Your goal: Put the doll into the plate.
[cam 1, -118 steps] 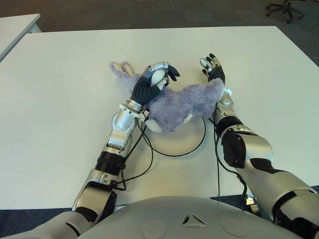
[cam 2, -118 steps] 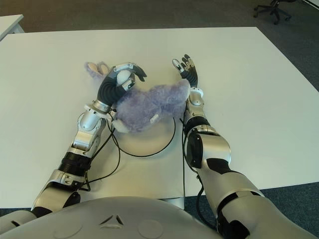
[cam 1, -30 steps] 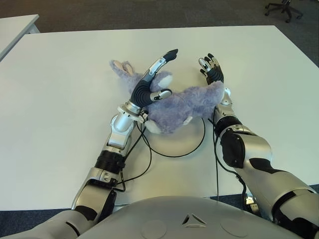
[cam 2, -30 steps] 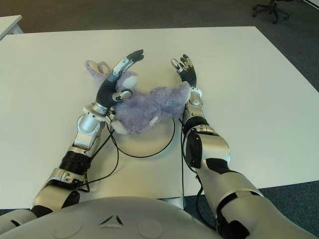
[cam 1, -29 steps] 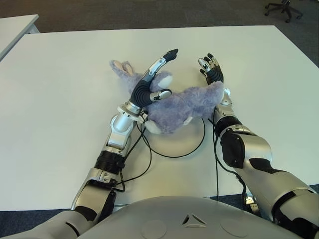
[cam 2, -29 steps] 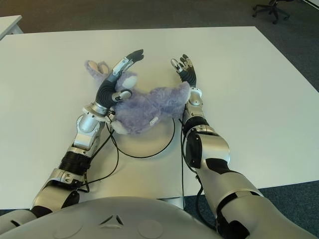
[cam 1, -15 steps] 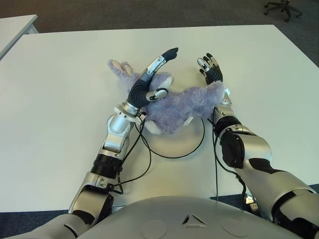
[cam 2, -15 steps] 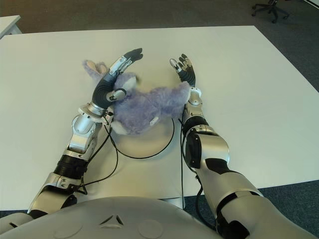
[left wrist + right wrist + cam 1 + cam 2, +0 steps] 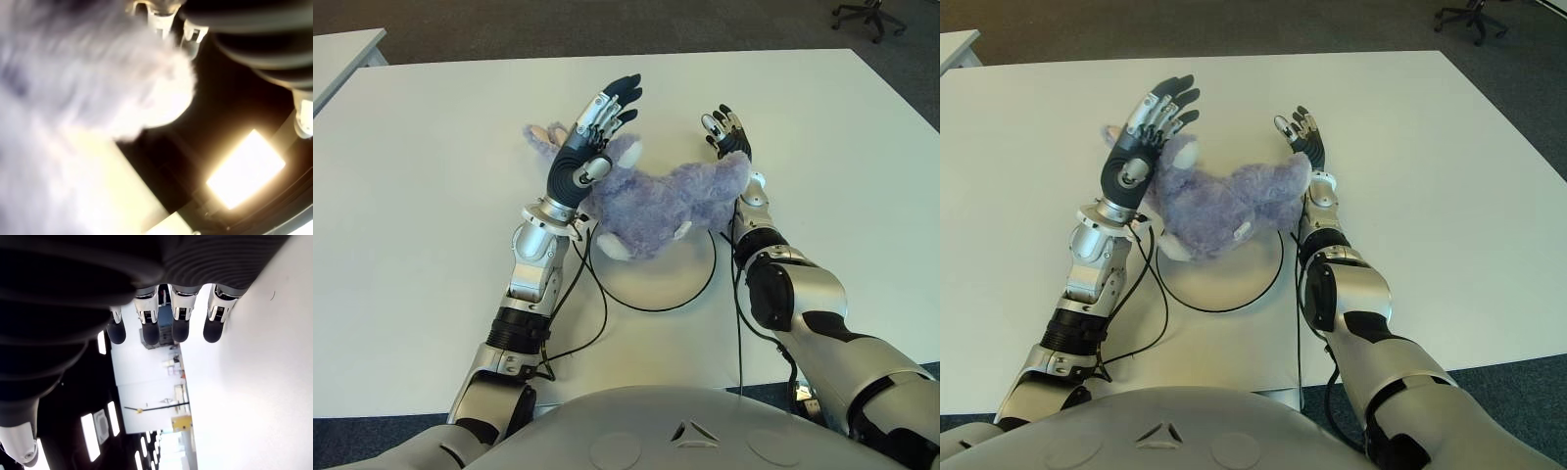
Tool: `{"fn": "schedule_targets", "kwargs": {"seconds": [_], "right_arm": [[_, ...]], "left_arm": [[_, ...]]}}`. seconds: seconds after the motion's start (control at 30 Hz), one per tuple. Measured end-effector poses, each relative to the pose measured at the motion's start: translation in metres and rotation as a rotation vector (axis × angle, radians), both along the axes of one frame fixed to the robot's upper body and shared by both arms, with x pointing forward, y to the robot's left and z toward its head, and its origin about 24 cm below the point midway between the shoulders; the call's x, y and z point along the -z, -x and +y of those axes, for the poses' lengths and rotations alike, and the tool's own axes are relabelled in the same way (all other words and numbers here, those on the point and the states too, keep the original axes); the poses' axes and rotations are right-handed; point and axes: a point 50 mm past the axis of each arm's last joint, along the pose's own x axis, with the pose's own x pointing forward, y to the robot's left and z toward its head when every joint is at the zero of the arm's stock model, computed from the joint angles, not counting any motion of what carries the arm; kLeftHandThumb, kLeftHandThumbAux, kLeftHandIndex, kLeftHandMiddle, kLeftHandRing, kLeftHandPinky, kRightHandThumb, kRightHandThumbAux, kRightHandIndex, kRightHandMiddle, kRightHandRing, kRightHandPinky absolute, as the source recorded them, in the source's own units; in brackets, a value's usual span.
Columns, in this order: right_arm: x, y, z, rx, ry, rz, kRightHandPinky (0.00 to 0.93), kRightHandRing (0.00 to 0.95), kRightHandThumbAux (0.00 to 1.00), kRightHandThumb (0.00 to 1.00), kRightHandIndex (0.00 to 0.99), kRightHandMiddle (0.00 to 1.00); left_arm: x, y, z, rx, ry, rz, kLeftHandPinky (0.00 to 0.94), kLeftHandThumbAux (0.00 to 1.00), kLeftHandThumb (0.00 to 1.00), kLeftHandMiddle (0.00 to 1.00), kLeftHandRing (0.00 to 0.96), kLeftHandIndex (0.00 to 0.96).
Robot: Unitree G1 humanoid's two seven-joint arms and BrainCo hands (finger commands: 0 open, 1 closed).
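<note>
Doll (image 9: 651, 208) looks soft, light, squashy; grip mid-body. It half-overhangs plate (image 9: 651, 284). Left hand (image 9: 585, 157) and right hand (image 9: 729, 139) both open, empty.

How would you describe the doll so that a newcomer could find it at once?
Start at the white table, then find the round black-rimmed plate near the robot. The doll lies across its far edge, between the left hand and right hand: the only furry lilac thing there.

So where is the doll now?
The doll lies between both open hands, its lower part over the plate's far rim, its ears on the table.
</note>
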Motion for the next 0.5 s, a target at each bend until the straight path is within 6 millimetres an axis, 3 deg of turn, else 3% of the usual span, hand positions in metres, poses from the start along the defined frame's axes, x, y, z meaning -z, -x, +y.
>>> {"fn": "schedule_targets", "kwargs": {"seconds": [0.5], "right_arm": [[0.000,0.000,0.000,0.000,0.000,0.000,0.069,0.044,0.591,0.069,0.021,0.041]], "left_arm": [[-0.001,-0.003,0.012,0.025,0.055,0.047,0.022,0.280,0.077,0.054,0.036,0.000]]}}
